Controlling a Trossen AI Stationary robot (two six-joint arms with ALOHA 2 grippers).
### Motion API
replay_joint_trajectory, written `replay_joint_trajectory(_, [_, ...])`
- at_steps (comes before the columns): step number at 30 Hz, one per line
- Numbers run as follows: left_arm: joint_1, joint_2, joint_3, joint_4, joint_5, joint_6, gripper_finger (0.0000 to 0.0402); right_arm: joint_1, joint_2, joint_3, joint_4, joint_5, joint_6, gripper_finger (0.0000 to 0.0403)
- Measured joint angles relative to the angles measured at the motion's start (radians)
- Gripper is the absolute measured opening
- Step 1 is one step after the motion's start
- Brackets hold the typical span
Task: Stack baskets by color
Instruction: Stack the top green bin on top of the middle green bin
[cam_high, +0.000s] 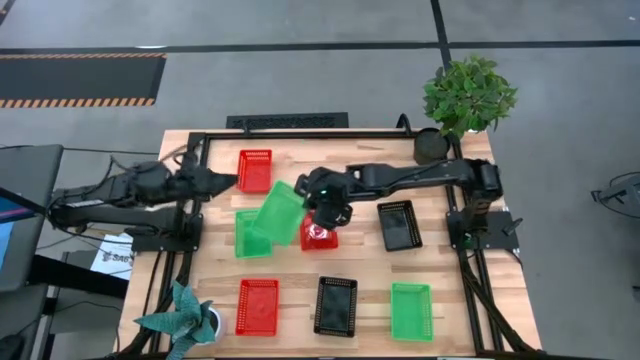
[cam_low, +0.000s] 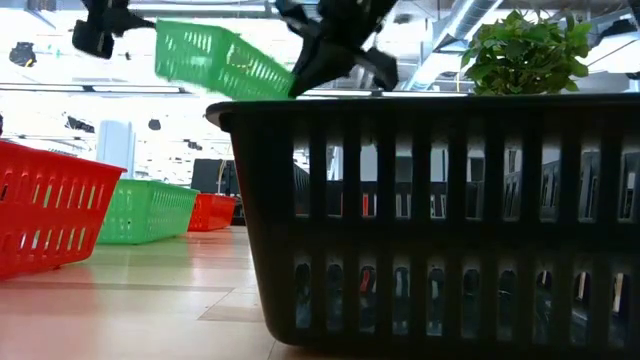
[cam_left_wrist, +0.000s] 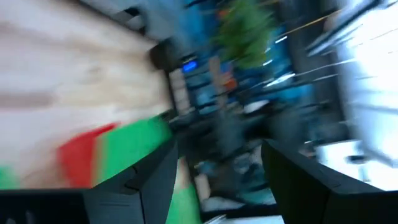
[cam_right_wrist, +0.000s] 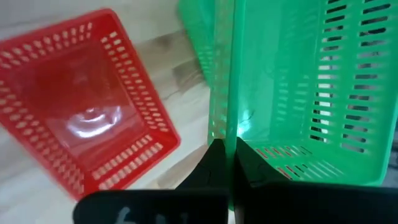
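A: Start at the front edge of the bench (cam_high: 300, 345). What sits there?

B: Three baskets in a row: a red basket (cam_high: 258, 306) on the left, a black basket (cam_high: 336, 304) in the middle, a green basket (cam_high: 411, 311) on the right, each apart from the others. In the low view the black one fills the foreground. A small spiky plant (cam_high: 180, 320) stands at the front left corner.

A: And mid-bench?

B: The right end effector (cam_high: 312, 214) is clamped shut on the rim of a lifted green basket (cam_high: 279, 212), which hangs tilted in the air. The right wrist view shows the two fingers pinched together on its wall, and the low view shows it well above the surface. Below it and to the left, a second green basket (cam_high: 248, 236) lies flat on the bench, partly overlapped from above by the lifted one. Just under the end effector sits another red basket (cam_high: 320, 236), beside the lifted green one. Further right is a second black basket (cam_high: 399, 224).

A: The far side?

B: A third red basket (cam_high: 254, 170) lies near the back left. The left end effector (cam_high: 228, 181) hovers just beside it, fingers spread apart and holding nothing. A leafy potted plant (cam_high: 466, 96) stands at the back right corner.
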Motion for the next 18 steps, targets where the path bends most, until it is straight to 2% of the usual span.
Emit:
replay_joint_trajectory(7, [0.000, -0.060, 0.000, 0.049, -0.073, 0.037, 0.0220, -0.002, 0.143, 0.158, 0.023, -0.003, -0.155, 0.0003])
replay_joint_trajectory(18, [0.000, -0.053, 0.000, 0.056, -0.074, 0.042, 0.0220, -0.007, 0.336, 0.315, 0.049, -0.017, -0.317, 0.0004])
